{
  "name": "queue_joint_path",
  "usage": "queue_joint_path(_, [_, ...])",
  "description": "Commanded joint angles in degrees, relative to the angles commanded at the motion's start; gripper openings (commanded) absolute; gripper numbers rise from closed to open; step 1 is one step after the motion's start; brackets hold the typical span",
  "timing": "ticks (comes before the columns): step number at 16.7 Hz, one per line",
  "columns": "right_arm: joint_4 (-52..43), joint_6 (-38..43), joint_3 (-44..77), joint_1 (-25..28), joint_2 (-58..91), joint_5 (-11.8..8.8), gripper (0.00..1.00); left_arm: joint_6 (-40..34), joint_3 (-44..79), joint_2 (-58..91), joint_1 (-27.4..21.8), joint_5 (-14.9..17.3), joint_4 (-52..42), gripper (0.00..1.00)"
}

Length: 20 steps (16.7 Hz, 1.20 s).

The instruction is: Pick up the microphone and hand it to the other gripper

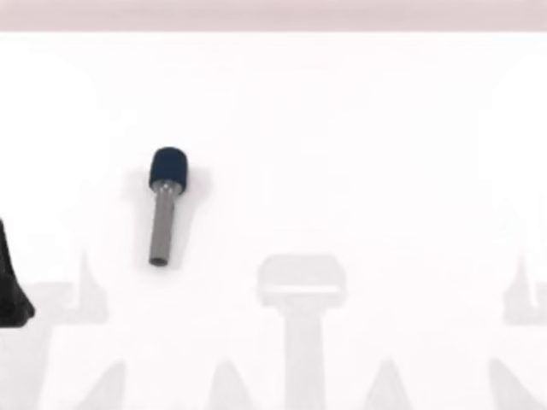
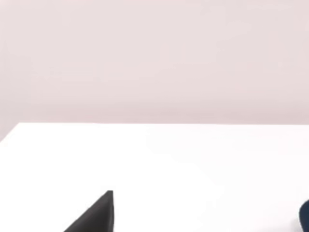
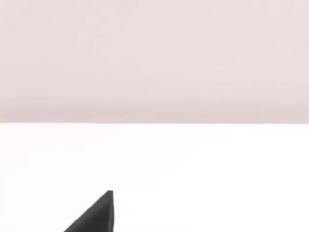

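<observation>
Microphone (image 1: 164, 205): lies flat on table (image 1: 359, 154), left half. Left gripper (image 1: 10, 290) at left edge, finger state indeterminable. Risk: round handle rolls from an off-centre pinch.

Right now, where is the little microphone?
The microphone lies flat on the white table, on its left side in the top view, blue head pointing to the far edge. Nothing touches it; the left arm is nearest, at the left edge.

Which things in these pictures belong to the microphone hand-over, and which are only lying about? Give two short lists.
Belonging to the job:
- microphone, lying flat on the left half of the table, head pointing away
- left arm, at the table's left edge

Lying about:
- nothing besides the white table; the right arm does not show in the top view
</observation>
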State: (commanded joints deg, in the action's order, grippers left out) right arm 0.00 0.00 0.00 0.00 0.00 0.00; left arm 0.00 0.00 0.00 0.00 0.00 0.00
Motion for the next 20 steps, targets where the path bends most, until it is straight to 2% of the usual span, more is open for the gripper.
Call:
queue_joint_path(4, [0.0, 0.0, 0.0, 0.0, 0.0, 0.0, 1.0, -0.4, 1.8, 1.8, -0.7, 0.1, -1.2, 1.0])
queue_joint_path(8, [0.0, 0.0, 0.0, 0.0, 0.0, 0.0, 1.0, -2.8, 11.4, 12.7, -3.8, 0.1, -8.0, 1.0])
queue_joint_path(20, [0.0, 0.0, 0.0, 0.0, 0.0, 0.0, 1.0, -15.1, 60.3, 79.1, -16.8, -2.7, -43.0, 1.0])
